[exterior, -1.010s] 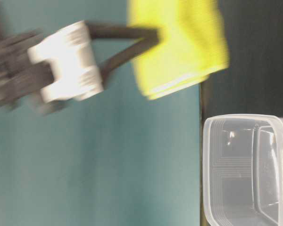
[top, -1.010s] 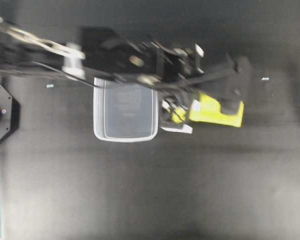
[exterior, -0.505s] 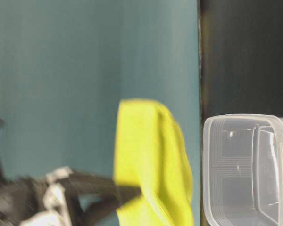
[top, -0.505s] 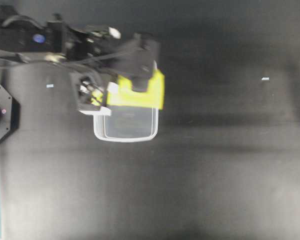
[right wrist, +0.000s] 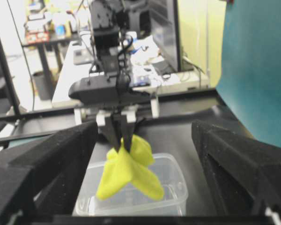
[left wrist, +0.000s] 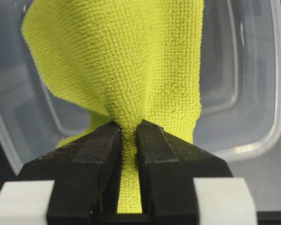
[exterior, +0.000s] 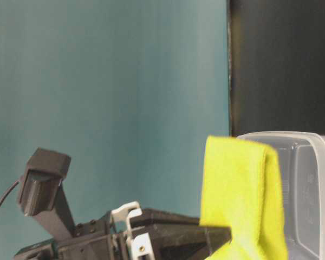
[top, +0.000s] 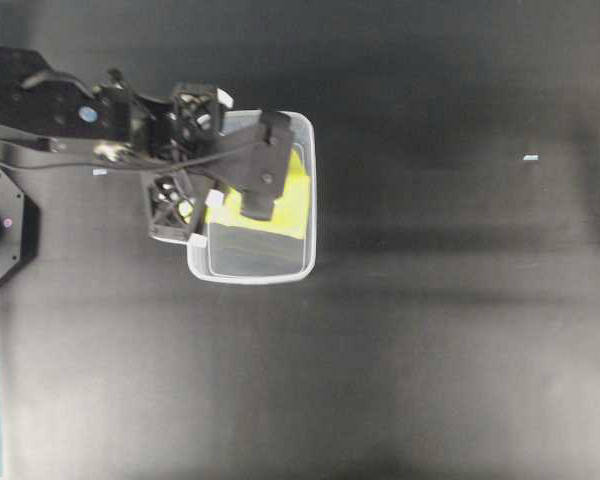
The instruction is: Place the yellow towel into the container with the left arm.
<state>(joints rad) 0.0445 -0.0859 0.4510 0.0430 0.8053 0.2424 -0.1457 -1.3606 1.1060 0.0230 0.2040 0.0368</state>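
The yellow towel (top: 292, 196) hangs bunched from my left gripper (top: 263, 192), which is shut on its upper fold. In the left wrist view the black jaws pinch the towel (left wrist: 126, 61) tightly at the left gripper (left wrist: 129, 129). The clear container (top: 250, 278) sits on the black table right beneath. The towel (right wrist: 126, 171) dangles over the container's (right wrist: 178, 190) far half, its lower corners at about rim height. At table level the towel (exterior: 244, 189) overlaps the container (exterior: 314, 140). My right gripper (right wrist: 144, 129) stands open and empty, far off, facing the left arm.
A teal board (exterior: 97, 81) stands behind the table. Small white tape marks (top: 530, 157) lie on the black tabletop. A black mount (top: 0, 230) sits at the left edge. Desks and monitors (right wrist: 164, 28) fill the background beyond the table.
The left arm swung the towel from right of the container leftward, then settled over the container and lower. Its grip stayed shut. The right gripper has not moved.
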